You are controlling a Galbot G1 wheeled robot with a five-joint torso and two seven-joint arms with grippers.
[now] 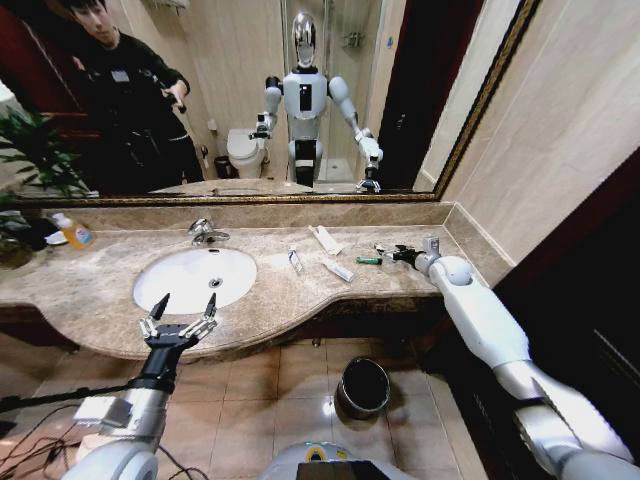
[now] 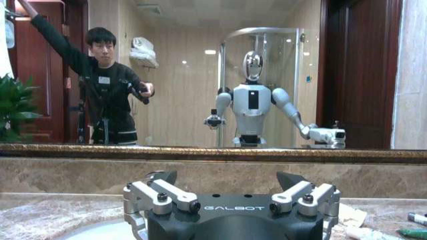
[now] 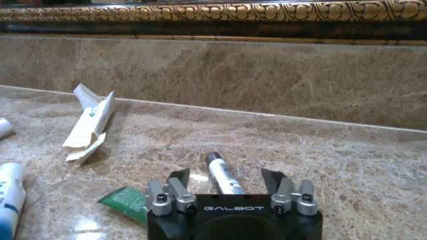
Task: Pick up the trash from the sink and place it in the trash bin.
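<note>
Right wrist view: your right gripper (image 3: 225, 186), fingers spread, straddles a small white tube (image 3: 223, 175) on the counter (image 3: 320, 150); tube's long axis points away toward the backsplash. Green tube (image 3: 125, 201) just beside.

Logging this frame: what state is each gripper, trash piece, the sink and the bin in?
left gripper: open, hovering at the sink's front rim.
right gripper: open, straddling a small white tube.
green tube: lying on the counter.
white packet: lying on the counter.
sink: no trash inside.
trash bin: upright on the floor.
</note>
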